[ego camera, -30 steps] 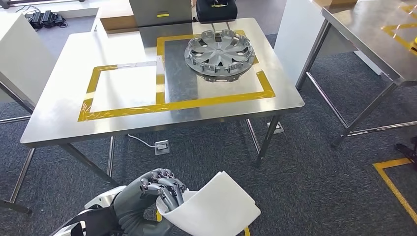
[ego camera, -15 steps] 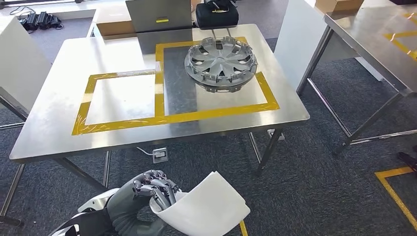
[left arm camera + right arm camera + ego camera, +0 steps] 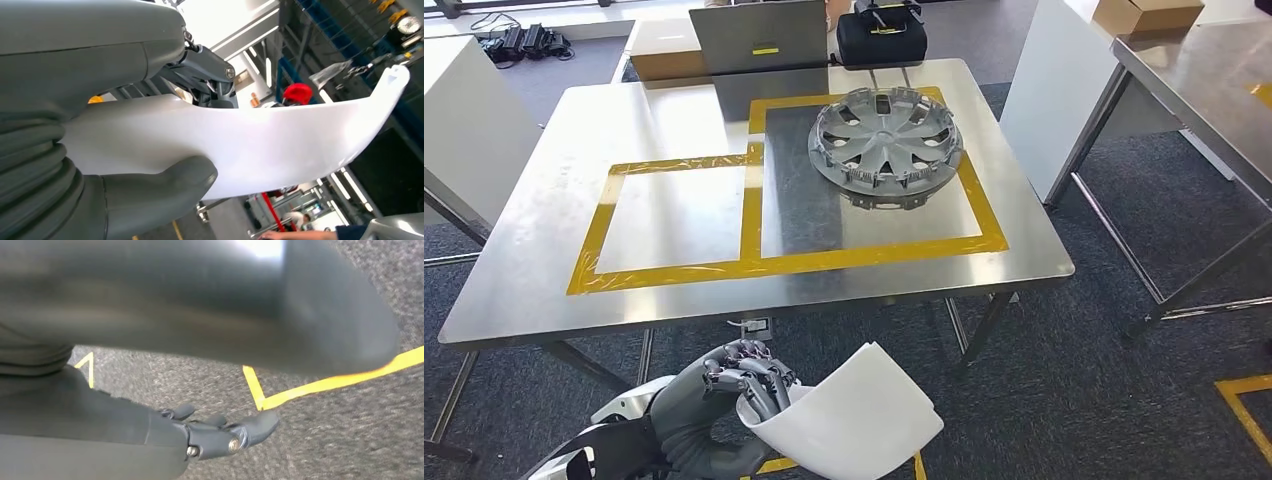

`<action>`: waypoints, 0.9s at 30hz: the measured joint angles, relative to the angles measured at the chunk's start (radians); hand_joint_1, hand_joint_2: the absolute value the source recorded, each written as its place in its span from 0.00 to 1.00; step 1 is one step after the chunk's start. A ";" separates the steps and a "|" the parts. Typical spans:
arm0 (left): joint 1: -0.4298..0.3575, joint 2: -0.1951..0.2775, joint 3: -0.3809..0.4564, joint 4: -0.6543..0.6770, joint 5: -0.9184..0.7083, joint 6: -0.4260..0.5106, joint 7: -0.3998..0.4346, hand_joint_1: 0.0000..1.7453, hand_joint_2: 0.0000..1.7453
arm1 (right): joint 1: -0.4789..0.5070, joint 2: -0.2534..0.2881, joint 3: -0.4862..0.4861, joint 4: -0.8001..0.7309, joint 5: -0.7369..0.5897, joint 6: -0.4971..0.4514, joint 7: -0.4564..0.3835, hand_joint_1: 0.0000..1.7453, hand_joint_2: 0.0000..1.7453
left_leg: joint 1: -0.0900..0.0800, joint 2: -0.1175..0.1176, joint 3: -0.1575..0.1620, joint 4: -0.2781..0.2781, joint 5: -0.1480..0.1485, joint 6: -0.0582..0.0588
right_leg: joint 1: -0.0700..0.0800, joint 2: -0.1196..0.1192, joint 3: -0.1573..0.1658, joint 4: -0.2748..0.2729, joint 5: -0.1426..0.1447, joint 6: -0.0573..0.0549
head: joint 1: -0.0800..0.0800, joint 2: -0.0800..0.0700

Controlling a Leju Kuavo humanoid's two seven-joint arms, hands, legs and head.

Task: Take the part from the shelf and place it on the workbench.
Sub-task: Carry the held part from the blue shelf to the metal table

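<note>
Grey carpet (image 3: 1064, 380) underfoot, with a steel desk (image 3: 534, 270) ahead of and above the left robot hand (image 3: 746, 383), well apart from it. Marked in yellow tape on the desk: two boxes, the left box (image 3: 674, 218) bare, the right one carrying a silver wheel cover (image 3: 886, 146). Beyond that, a laptop (image 3: 759, 36) and a black bag (image 3: 881, 29) at the far edge.

Lower down, fingers of the left robot hand curled over one edge of the white curved part (image 3: 854, 422), thumb (image 3: 165, 192) pressed under it; most of the panel cantilevered out past the grip.

Likely trouble, as a judgement: gripped only by the rim, prone to pivot or slide out during a walk or a lift; free edge liable to catch the desk's near lip if raised too late; risk of landing on the wheel cover instead of the bare box.

Right robot hand (image 3: 220, 432) hanging low over the carpet, fingers loosely spread, holding nothing.
</note>
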 joint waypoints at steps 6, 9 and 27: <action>-0.002 0.000 0.000 -0.001 0.000 0.003 0.000 1.00 1.00 | -0.001 0.000 0.000 0.000 0.004 -0.001 0.002 0.00 0.00 | 0.004 0.009 -0.179 0.265 -0.096 -0.018 | -0.001 0.001 0.052 -0.007 -0.038 -0.021 | -0.011 0.000; -0.002 0.001 0.000 -0.001 0.000 0.003 0.000 1.00 1.00 | 0.000 0.000 0.001 0.000 0.005 -0.002 0.002 0.00 0.00 | 0.002 0.011 -0.170 0.151 -0.002 -0.008 | 0.002 0.003 0.088 -0.007 -0.065 -0.019 | -0.015 0.000; -0.004 0.002 0.000 0.002 0.002 0.017 -0.005 1.00 1.00 | -0.003 -0.001 0.002 0.000 0.004 -0.003 0.005 0.00 0.00 | 0.004 0.004 0.005 -0.027 -0.001 0.018 | -0.006 0.003 -0.016 0.011 0.003 0.034 | -0.002 0.000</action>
